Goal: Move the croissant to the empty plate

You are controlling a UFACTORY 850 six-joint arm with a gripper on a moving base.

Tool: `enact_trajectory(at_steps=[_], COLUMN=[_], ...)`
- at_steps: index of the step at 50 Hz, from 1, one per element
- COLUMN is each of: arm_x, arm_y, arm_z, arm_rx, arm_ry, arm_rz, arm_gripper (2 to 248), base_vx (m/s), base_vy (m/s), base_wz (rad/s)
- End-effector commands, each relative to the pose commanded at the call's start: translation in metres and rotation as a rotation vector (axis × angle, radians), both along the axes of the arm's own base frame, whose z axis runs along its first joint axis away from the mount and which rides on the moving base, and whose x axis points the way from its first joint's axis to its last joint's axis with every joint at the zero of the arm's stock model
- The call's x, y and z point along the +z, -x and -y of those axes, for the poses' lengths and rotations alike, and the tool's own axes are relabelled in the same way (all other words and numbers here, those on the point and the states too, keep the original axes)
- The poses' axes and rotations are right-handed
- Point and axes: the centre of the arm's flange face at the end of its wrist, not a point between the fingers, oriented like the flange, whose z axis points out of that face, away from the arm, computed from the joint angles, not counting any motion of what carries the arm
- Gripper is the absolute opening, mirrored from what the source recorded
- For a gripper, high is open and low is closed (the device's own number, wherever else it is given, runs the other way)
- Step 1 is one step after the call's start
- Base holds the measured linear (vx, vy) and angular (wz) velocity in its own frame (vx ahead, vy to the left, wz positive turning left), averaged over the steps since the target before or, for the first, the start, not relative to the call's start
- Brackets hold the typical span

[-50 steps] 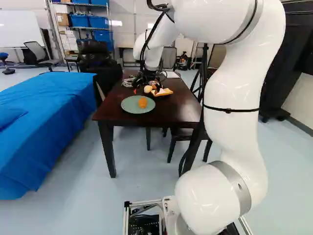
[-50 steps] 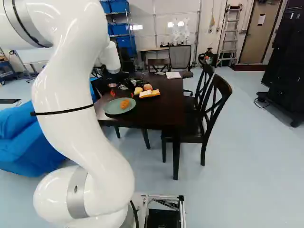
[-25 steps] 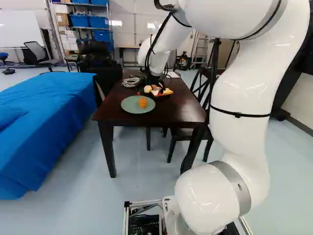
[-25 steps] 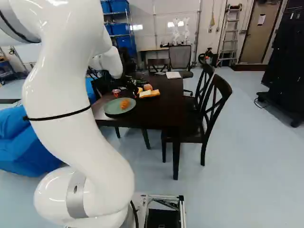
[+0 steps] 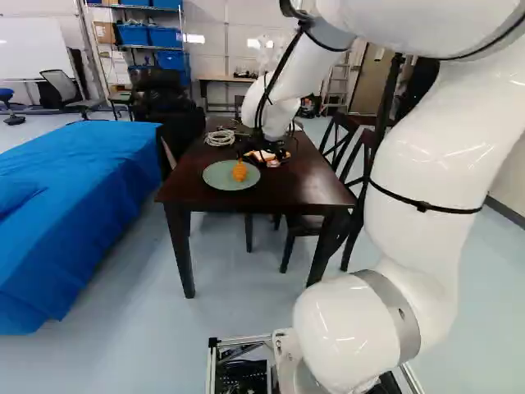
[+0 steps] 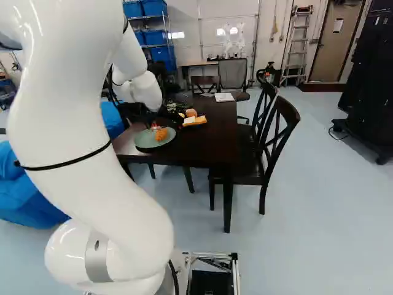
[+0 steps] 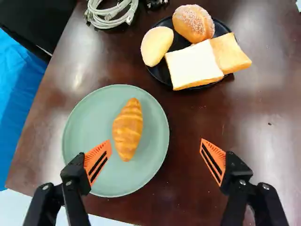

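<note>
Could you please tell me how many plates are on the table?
2. The green plate is under the croissant; the black plate, beside it, is under the bread slices and buns. The arm covers some of the base views, so another may be hidden.

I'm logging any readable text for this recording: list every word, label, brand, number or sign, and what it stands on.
No text can be read in any of the three views.
Sheet on the door: too small to read.
White sheet on the table: any print too small to read.
Croissant, green plate, black plate: no lettering visible.
</note>
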Motion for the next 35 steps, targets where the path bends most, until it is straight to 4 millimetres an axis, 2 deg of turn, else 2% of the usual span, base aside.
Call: enact_trajectory(at_steps=[35], arm_x=[-0.044], arm_y=[0.096], arm_z=[0.041], arm_rx=[-0.026], arm_ry=[0.023], arm_rz=[0.266], arm_gripper=[247], base_vx=[0.0], base_vy=[0.0], base_wz=[0.0])
